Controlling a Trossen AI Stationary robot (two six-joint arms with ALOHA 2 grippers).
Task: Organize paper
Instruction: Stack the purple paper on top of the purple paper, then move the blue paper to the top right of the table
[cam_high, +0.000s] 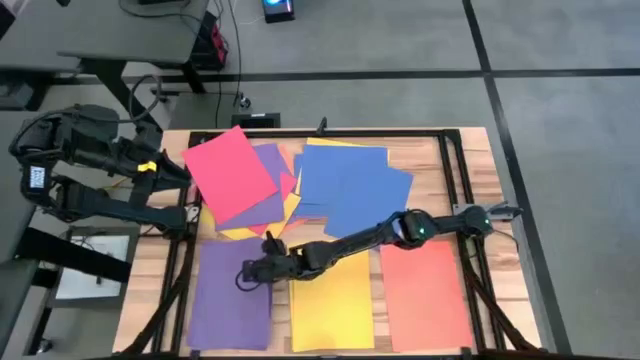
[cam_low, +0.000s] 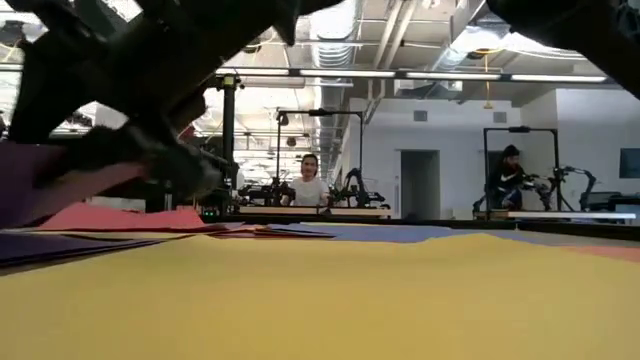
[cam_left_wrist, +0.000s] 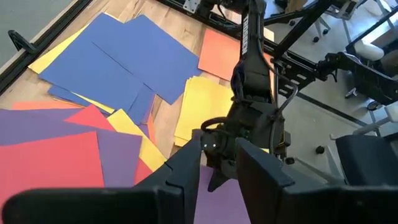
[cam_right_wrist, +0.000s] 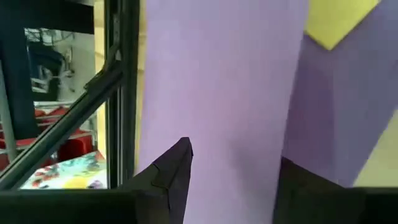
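Paper lies across the wooden table (cam_high: 440, 150) in two kinds of order. Along the near edge sheets sit in three separate places side by side: purple, yellow and orange. Toward the far side a loose, overlapping pile holds a red sheet (cam_high: 228, 172) on top at the left, purple and yellow sheets beneath it, and blue sheets (cam_high: 350, 185) spread to the right.

The right gripper (cam_high: 250, 271) reaches from the right side across the yellow sheets to the upper edge of the purple sheet; its wrist view shows its two dark fingers (cam_right_wrist: 171, 174) spread apart with purple paper filling the space between them, though whether they pinch it I cannot tell. The left gripper (cam_high: 180, 172) hangs at the table's left edge beside the red sheet; its fingers (cam_left_wrist: 186, 171) stand parted with nothing between them.

The table has a black frame and stands on grey floor. Only the low view shows the room beyond: ceiling lights, other workstations and two seated people (cam_low: 308, 180) behind them. The left wrist view alone shows the right arm's wrist from the front, and office chairs past the table.
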